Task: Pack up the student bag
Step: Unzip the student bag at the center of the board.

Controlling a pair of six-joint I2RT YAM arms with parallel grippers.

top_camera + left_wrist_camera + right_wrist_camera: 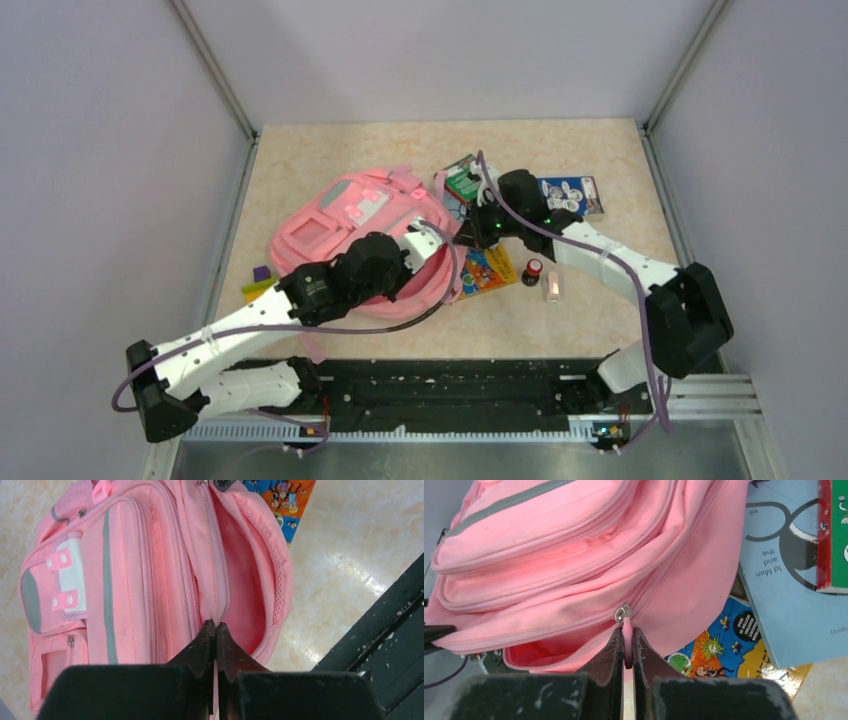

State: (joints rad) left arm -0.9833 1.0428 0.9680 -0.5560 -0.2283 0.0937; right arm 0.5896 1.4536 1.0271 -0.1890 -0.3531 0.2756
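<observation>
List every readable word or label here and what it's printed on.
"ld Man and the": blue book, title partly hidden.
"ea": same cover, by the bag's edge.
Comic: badge lettering too small to read.
Green book: blurred, unreadable.
Bag: no text seen.
Top view: everything too small to read.

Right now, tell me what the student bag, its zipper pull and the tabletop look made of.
The student bag: soft woven cloth, matte; it creases and shows stitched seams. The zipper pull: pink tab, likely rubber or plastic, on a shiny metal slider. The tabletop: smooth, glossy beige marbled surface, stone or laminate; unclear which.
</observation>
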